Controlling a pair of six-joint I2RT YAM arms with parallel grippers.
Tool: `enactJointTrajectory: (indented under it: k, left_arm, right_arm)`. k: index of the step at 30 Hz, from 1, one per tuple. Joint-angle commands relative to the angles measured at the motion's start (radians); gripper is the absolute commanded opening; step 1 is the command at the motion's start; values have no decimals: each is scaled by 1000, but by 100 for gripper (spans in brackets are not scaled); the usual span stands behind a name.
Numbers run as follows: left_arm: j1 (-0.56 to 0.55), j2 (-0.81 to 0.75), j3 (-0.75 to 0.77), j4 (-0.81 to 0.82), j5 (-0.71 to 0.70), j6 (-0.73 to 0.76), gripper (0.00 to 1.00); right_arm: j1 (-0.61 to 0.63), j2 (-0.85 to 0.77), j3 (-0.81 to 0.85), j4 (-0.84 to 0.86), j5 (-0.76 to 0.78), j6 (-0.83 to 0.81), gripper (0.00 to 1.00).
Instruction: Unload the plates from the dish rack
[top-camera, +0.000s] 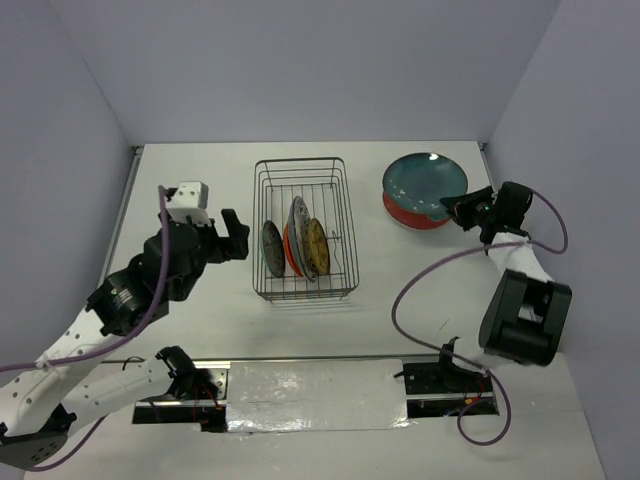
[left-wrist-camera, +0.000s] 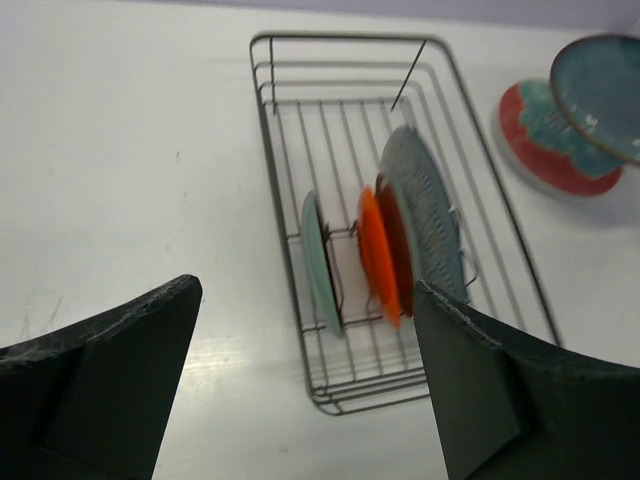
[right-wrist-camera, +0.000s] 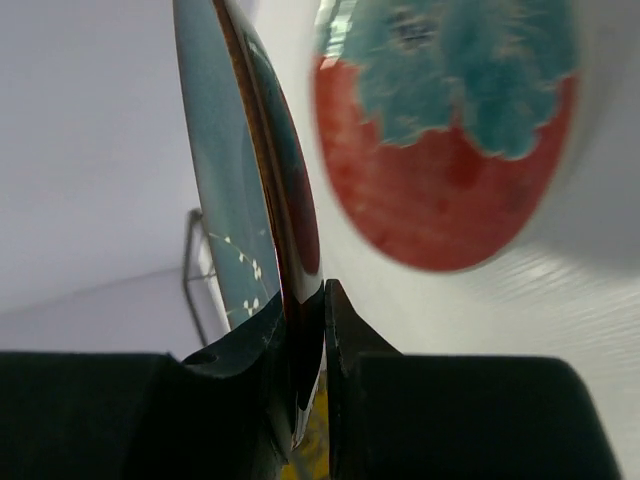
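**Unload status: one out, one in hand, four left**

A red-rimmed teal round plate (top-camera: 408, 218) lies flat on the table, right of the dark wire dish rack (top-camera: 310, 185). The right gripper (right-wrist-camera: 305, 320) is clamped on the rim of a large teal blossom-pattern plate (top-camera: 425, 180), held just over the red-rimmed one and not yet down. In the rack's near half, on edge, are a small teal plate (left-wrist-camera: 322, 262), an orange plate (left-wrist-camera: 378, 255), a white floral plate (left-wrist-camera: 428, 225) and a yellowish plate (top-camera: 318, 247). The left gripper (top-camera: 240, 237) is just left of the rack, jaws wide and empty.
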Motion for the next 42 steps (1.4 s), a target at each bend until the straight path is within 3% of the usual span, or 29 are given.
enactJointTrajectory:
  k: [1,7,15,17,18,20,23,26,28,29,31,35,42]
  left_arm:
    - [-1,-3,-37,-15,10,66,100]
    - [-1,-6,-53,-23,38,69,99]
    - [-1,-8,-67,-26,67,66,100]
    - [-1,-8,-67,-26,73,65,99]
    - [-1,-8,-68,-26,73,65,100]
    - [-1,-3,-67,-30,68,62,100]
    - [-1,2,-67,-36,58,60,100]
    - [-1,6,-67,-36,59,59,99]
    - [-1,9,-65,-40,50,59,99]
    - [-1,14,-67,-44,47,57,100]
    - [-1,20,-65,-49,38,54,100]
    - [-1,23,-65,-53,35,52,100]
    - [-1,29,-65,-61,19,43,100]
  right_arm:
    - [-11,104,92,221,-12,48,0]
    - [-20,352,166,308,-87,54,1]
    - [-22,440,215,284,-84,-34,5]
    - [-22,458,221,257,-84,-48,13]
    - [-20,465,221,253,-89,-48,23]
    - [-20,481,225,227,-92,-52,34]
    - [-19,480,216,207,-92,-67,41]
    - [-8,453,235,83,-64,-130,58]
    - [12,422,274,-85,37,-219,73]
    - [41,387,305,-193,140,-250,87]
    - [75,360,340,-286,247,-319,100]
    - [142,369,446,-468,436,-377,100]
    - [199,514,590,-658,511,-399,100]
